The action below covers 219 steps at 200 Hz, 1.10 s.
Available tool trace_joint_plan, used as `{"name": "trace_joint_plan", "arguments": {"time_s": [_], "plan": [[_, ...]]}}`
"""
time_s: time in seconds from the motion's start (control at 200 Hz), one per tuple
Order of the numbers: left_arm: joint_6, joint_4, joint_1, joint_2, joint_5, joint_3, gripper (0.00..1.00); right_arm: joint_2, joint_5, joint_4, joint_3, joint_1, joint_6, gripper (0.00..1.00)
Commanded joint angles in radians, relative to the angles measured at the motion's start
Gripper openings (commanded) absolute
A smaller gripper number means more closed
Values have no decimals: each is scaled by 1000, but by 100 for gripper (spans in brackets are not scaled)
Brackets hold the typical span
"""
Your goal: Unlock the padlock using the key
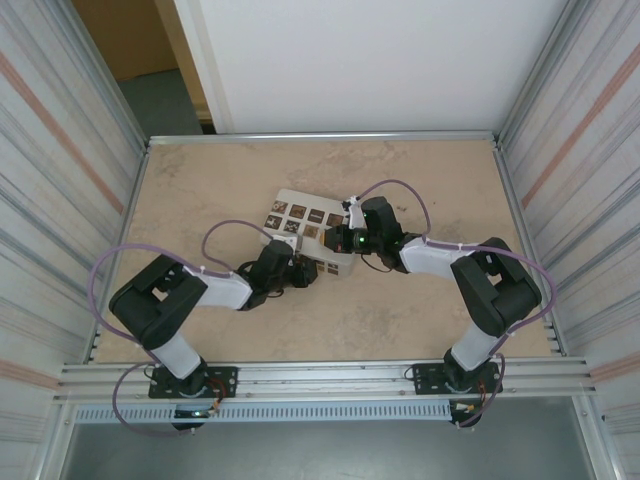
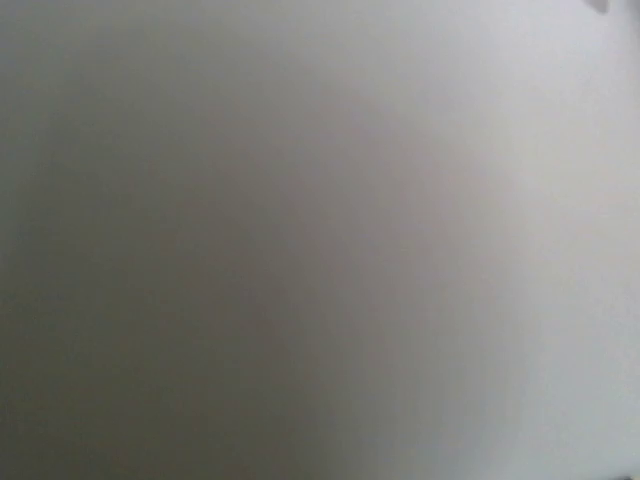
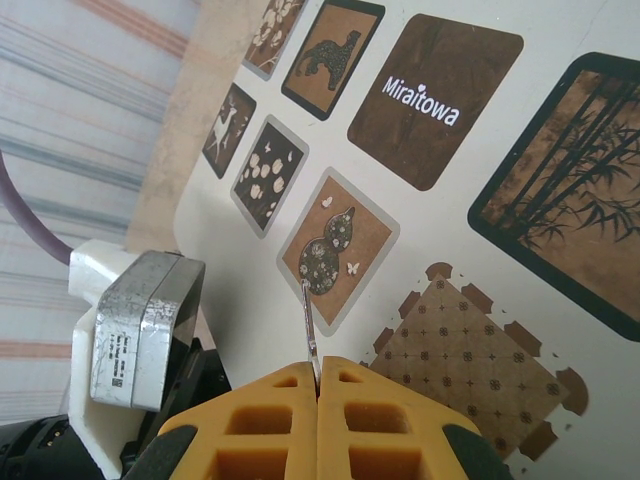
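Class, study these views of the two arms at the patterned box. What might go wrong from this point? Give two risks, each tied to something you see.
1. The right hand pinches the thin key by its end, so it may twist or slip when pushed.
2. The left hand sits close beside it at the box, and the left wrist camera's picture is blurred, so the two might bump.

White box (image 3: 440, 215) is printed with brown squares: bamboo, gourd, deer, lattice. Right gripper (image 3: 318, 372) pads (image 3: 205, 445) are moulded yellow-orange; key (image 3: 309, 330) silver. Worktop (image 1: 200, 190) is marbled beige.
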Motion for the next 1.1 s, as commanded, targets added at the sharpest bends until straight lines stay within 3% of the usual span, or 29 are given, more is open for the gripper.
{"name": "trace_joint_plan", "arguments": {"time_s": [0.0,0.205,0.461,0.661,0.902,1.092], "plan": [[-6,20,-1,9,-41,35,30,-2,-9,-129,-24,27,-1,0],[-3,-6,-1,-28,-44,38,20,-60,-4,-141,-15,27,-36,0],[-44,-97,-1,-130,-12,53,19,-206,47,-210,-41,16,-171,0],[-115,-207,-3,-212,64,93,18,-397,150,-260,-168,27,-302,0],[-207,-310,-3,-279,106,127,14,-618,329,-314,-308,136,-427,0],[-263,-366,-3,-294,138,162,13,-625,456,-274,-357,260,-478,0]]}}
